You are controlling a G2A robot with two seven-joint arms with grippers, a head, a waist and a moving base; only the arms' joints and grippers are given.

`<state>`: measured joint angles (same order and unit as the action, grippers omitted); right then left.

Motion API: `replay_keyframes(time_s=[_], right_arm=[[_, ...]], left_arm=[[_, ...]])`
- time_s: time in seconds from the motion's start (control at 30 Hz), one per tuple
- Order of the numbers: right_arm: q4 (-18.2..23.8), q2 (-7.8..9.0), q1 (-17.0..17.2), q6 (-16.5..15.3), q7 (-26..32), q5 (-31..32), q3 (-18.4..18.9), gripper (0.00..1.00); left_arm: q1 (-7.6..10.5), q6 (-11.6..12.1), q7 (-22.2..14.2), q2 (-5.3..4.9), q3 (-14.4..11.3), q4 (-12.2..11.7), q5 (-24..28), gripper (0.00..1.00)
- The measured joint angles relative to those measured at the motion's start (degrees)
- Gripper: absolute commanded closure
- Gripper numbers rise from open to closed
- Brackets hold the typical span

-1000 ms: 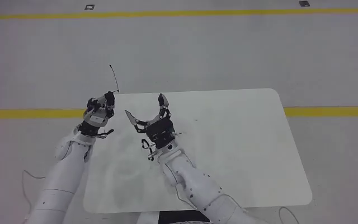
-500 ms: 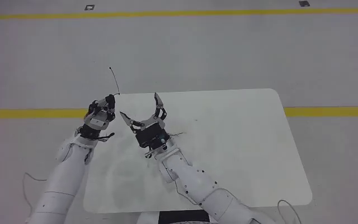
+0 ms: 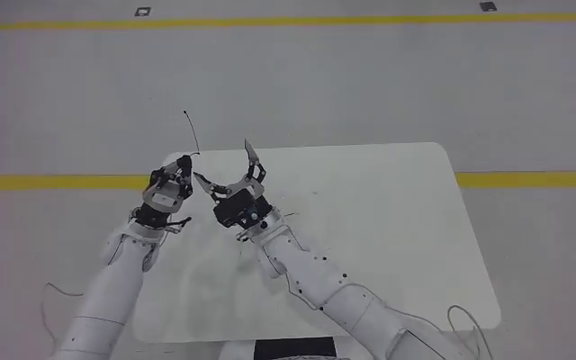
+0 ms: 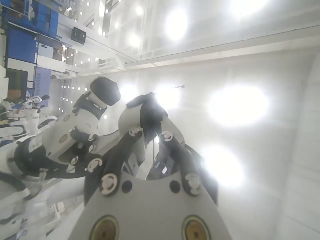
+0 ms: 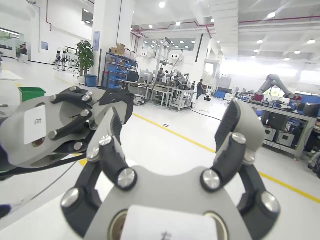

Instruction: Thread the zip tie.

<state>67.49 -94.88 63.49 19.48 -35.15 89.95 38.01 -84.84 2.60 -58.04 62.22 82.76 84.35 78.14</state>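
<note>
Table (image 3: 378,234): 1 zip tie (image 3: 192,135) in L claw (image 3: 185,164), R claw (image 3: 221,159) spread.

table (image 3: 378,234) | left gripper (image 3: 184,167) over its far left corner | zip tie (image 3: 192,133) pinched in left gripper, sticking out past the table's far edge | right gripper (image 3: 225,166) just right of it, jaws spread, above the table

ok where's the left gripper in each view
Top view: left gripper at the table's far-left corner, shut on the zip tie.
Left wrist view: straight ahead, its own fingers.
Right wrist view: left gripper just beyond one open finger.
Shared landmark: the open right gripper beside it.
</note>
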Motion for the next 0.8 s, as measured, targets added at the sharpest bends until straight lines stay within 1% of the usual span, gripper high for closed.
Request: replay_keyframes(time_s=[0.13, 0.27, 0.37, 0.43, 0.47, 0.53, 0.57, 0.7, 0.73, 0.77, 0.8], right_arm=[[0.05, 0.00, 0.03, -0.01, 0.10, 0.00, -0.02, 0.00], [1.12, 0.29, 0.77, -0.03, 0.92, 0.00, 0.53, 0.00], [1.32, 0.72, 0.69, 0.00, 1.31, 0.00, 0.77, 0.00], [1.36, 1.04, 0.43, 0.00, 1.76, 0.00, 0.81, 0.00], [1.40, 1.17, 0.31, 0.00, 2.01, 0.00, 0.74, 0.02], [1.50, 1.41, 0.02, 0.00, 2.57, 0.00, 0.43, 0.37], [1.50, 1.49, -0.15, 0.00, 2.77, 0.00, 0.26, 0.47], [1.56, 1.67, -0.62, 0.00, 3.25, 0.00, -0.18, 0.56], [1.56, 1.68, -0.69, 0.00, 3.33, 0.00, -0.26, 0.59], [1.56, 1.68, -0.76, 0.00, 3.40, 0.00, -0.35, 0.65], [1.54, 1.66, -0.87, 0.00, 3.48, 0.00, -0.52, 0.67]], left_arm=[[0.01, -0.01, 0.01, -0.01, 0.00, -0.02, 0.01, 1.00], [0.02, -0.01, 0.05, 0.00, -0.01, 0.00, 0.01, 1.00], [0.01, -0.09, 1.54, 0.10, -0.06, 0.66, -0.21, 1.00], [-0.13, -0.16, 1.89, 0.16, 0.12, 0.87, -0.31, 1.00], [-0.18, -0.19, 1.91, 0.18, 0.20, 0.92, -0.35, 1.00], [-0.32, -0.32, 1.92, 0.23, 0.36, 1.01, -0.45, 1.00], [-0.39, -0.39, 1.91, 0.25, 0.41, 1.04, -0.52, 1.00], [-0.72, -0.63, 1.79, 0.34, 0.70, 1.23, -0.73, 1.00], [-0.82, -0.67, 1.75, 0.36, 0.78, 1.27, -0.73, 1.00], [-0.92, -0.71, 1.73, 0.38, 0.86, 1.31, -0.72, 1.00], [-1.07, -0.78, 1.70, 0.41, 0.97, 1.37, -0.71, 1.00]])
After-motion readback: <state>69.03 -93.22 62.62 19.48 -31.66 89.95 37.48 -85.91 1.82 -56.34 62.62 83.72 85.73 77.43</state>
